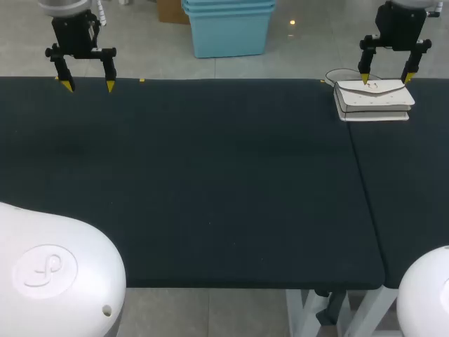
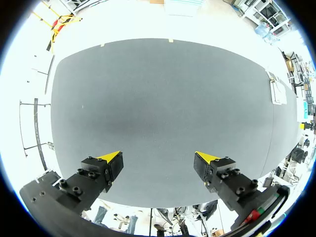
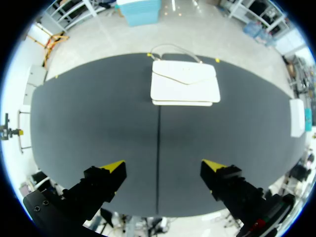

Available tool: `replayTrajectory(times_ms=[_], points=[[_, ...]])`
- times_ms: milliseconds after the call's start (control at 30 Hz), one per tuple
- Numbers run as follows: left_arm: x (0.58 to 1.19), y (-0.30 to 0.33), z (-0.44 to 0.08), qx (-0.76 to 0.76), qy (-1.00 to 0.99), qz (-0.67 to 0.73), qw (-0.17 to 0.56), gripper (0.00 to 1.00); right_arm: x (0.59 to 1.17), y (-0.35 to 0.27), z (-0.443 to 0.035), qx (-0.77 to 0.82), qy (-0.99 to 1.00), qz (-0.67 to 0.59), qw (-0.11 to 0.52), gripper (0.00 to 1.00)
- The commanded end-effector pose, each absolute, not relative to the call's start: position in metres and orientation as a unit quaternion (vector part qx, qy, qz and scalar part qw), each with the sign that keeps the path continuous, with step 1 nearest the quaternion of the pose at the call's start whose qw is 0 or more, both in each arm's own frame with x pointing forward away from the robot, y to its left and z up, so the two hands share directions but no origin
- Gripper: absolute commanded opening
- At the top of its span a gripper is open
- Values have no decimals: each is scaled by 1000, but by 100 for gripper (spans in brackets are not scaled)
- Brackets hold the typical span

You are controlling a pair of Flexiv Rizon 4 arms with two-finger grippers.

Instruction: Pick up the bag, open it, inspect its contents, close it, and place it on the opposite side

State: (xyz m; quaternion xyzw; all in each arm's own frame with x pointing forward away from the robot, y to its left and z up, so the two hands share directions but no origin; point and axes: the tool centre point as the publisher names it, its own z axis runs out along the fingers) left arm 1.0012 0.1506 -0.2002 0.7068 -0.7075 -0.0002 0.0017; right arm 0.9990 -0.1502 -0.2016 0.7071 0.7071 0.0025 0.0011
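Right gripper [image 1: 386, 78] is hanging with jaws apart over the white flap handbag [image 1: 373, 100], lying closed at the black table's [image 1: 210, 175] far right edge, likely poised to descend, while the left gripper [image 1: 88, 86], likewise spread, is hovering empty opposite.

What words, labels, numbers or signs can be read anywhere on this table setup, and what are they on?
No readable text in any view.
white bag: a few dark specks on the flap, too small to read.
white arm base: an embossed round emblem with a curl, no letters.
black table: no writing.
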Motion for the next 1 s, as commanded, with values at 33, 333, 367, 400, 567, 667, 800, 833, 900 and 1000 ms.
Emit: replayTrajectory(times_ms=[33,333,367,400,567,667,800,833,900,1000], points=[[1001,150,-200,707,-707,-1,1,100,999,-150,-201,707,707,2,1,100],[1001,150,-200,707,-707,-1,1,100,999,-150,-201,707,707,2,1,100],[1001,150,-200,707,-707,-1,1,100,999,-150,-201,707,707,2,1,100],[1001,148,-201,699,-715,-1,-9,100,999,-150,-201,707,707,2,1,100],[995,135,-202,641,-765,31,-39,100,1004,-157,-208,715,698,15,-44,100],[990,127,-205,595,-800,63,-50,100,1010,-170,-214,721,687,37,-85,100],[981,111,-209,502,-856,107,-61,100,1018,-192,-220,727,667,78,-142,100],[979,106,-211,484,-865,110,-70,100,1019,-198,-223,729,658,94,-164,100],[972,98,-213,438,-886,132,-74,100,1023,-210,-228,739,642,104,-175,100],[964,85,-216,359,-915,166,-87,100,1025,-224,-237,753,616,124,-196,100]])
